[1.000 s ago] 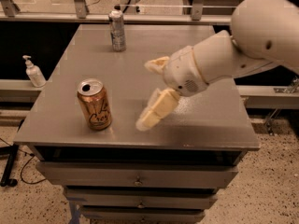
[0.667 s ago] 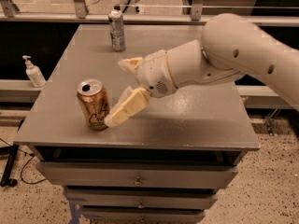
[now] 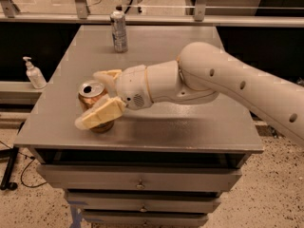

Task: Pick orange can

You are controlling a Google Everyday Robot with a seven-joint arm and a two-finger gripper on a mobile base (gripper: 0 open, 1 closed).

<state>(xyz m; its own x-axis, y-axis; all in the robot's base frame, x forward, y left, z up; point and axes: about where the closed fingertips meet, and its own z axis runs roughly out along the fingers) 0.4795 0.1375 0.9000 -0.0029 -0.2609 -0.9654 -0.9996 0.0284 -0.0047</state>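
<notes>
The orange can [image 3: 91, 90] stands upright near the front left of the grey table [image 3: 190, 132], its silver top with the pull-tab hole showing. My gripper [image 3: 90, 99] has reached in from the right and straddles the can. One cream finger [image 3: 100, 115] lies across the can's front lower side and hides part of it. The other finger [image 3: 107, 75] is behind the can on its right. The fingers stand open around the can, which rests on the table.
A slimmer grey-silver can with a dark cap [image 3: 119, 30] stands at the back of the table. A white pump bottle [image 3: 33, 74] sits on a ledge to the left. Drawers [image 3: 140, 179] are below the table top, and a rail runs behind.
My arm has moved left across the table. The gripper, which was right of the can, now has its fingers on either side of it. The can has not moved.
</notes>
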